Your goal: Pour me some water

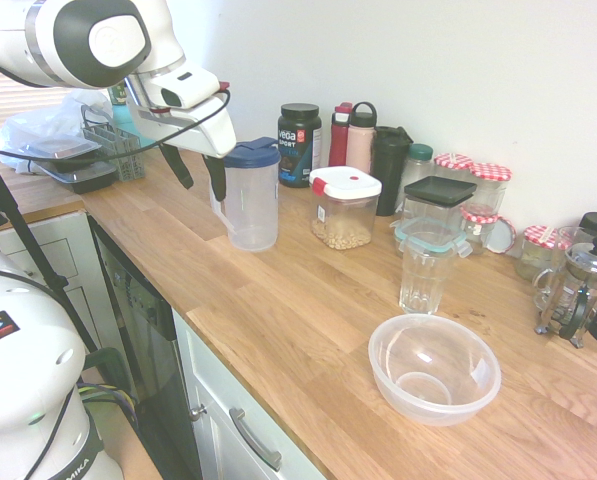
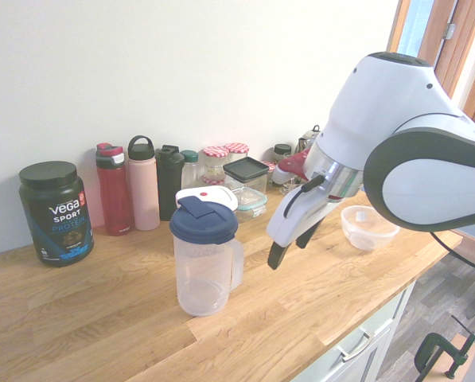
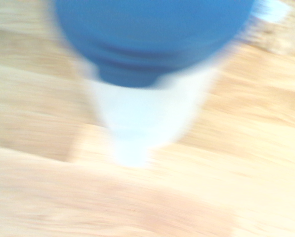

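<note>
The pincer (image 1: pixel 200 180) of the white arm (image 1: pixel 158 70) is wide, its two dark fingers stand apart and hold nothing. It is near the handle side of the pitcher (image 1: pixel 251 200), which stands upright on the wooden tabletop (image 1: pixel 268 310) and has a blue lid (image 1: pixel 251 152). In the wrist view, the lid and the pale body below it are blurred. Beside the pitcher there is a square container (image 1: pixel 344 215) with a white lid. Near the wall stand a black protein tub (image 1: pixel 299 145), a red bottle (image 1: pixel 340 135) and a pink bottle (image 1: pixel 361 140). A clear glass (image 1: pixel 421 280) stands upright just beside a translucent bowl (image 1: pixel 434 370), well apart from the pitcher.
</note>
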`<state>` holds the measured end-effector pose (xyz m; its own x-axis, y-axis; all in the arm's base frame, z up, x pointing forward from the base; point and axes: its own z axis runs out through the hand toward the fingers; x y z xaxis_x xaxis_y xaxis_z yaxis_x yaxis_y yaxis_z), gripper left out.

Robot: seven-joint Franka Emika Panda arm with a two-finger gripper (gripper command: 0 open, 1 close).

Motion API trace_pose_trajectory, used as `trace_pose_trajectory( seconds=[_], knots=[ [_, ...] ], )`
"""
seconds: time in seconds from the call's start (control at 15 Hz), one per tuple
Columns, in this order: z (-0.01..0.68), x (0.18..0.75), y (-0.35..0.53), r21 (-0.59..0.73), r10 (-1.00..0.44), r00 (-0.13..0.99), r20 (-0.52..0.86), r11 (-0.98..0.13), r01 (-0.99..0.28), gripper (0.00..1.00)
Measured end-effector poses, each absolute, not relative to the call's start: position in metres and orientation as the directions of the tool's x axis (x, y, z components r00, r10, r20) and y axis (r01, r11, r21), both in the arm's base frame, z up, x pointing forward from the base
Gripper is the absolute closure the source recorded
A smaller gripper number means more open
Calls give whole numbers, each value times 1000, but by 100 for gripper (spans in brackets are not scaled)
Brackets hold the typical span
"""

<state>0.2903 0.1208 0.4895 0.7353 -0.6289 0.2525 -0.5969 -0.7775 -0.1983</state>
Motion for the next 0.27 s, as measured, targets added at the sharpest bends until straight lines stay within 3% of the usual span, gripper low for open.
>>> trace_pose_trajectory(
  seconds=[0.27],
  knots=[
    [486, 308, 56, -186, -744, 623, 240, -666, -723, 0]
  ],
)
